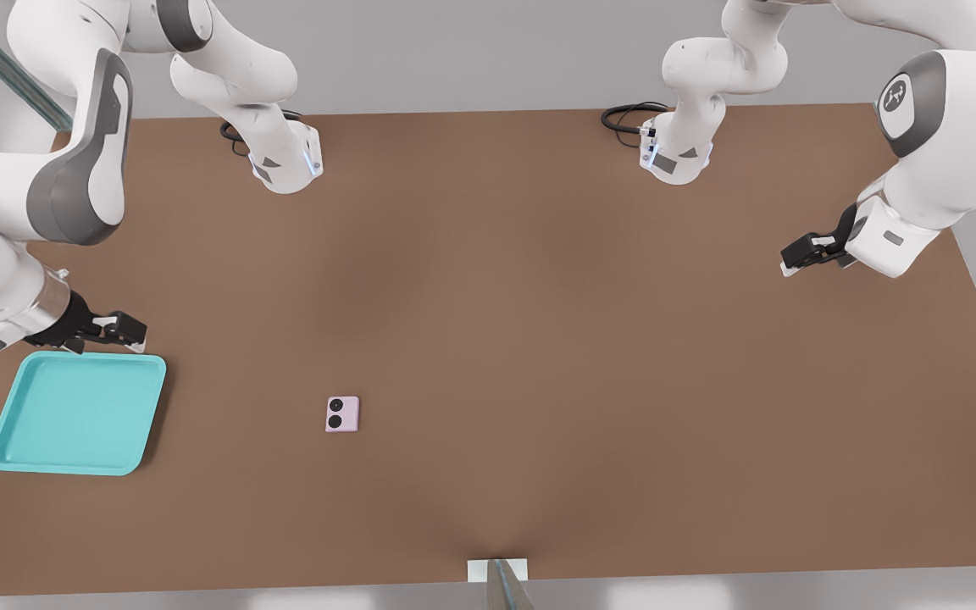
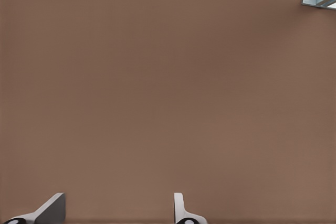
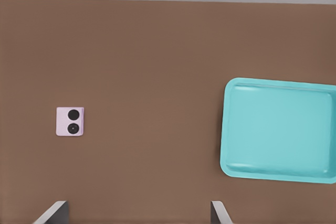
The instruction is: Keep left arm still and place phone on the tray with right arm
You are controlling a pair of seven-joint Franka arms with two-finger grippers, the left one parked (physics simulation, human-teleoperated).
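i see the right arm (image 1: 39, 203) coming in from the upper left of the front view, its gripper (image 1: 119, 332) hanging just above the far rim of the tray (image 1: 5, 440) in the lower left of that frame. the jaws are open and carry nothing: in the right wrist view the two fingertips (image 3: 52, 212) stand well apart at the frame's bottom edge with bare table between them. the tray (image 3: 231, 129) is teal, nearly square, rounded corners, raised rim, lying flat with nothing inside. the phone (image 1: 342, 414) lies flat on the brown table (image 1: 539, 339), lower centre-left of the front view, well apart from the tray on the front view's right of it. it is pale pink, squarish, with two round black lenses stacked along the edge facing the tray. in the right wrist view the phone (image 3: 70, 121) and tray both show, brown table between them, not touching. gripper is not in contact with the phone. the left wrist view shows mostly plain brown table surface.
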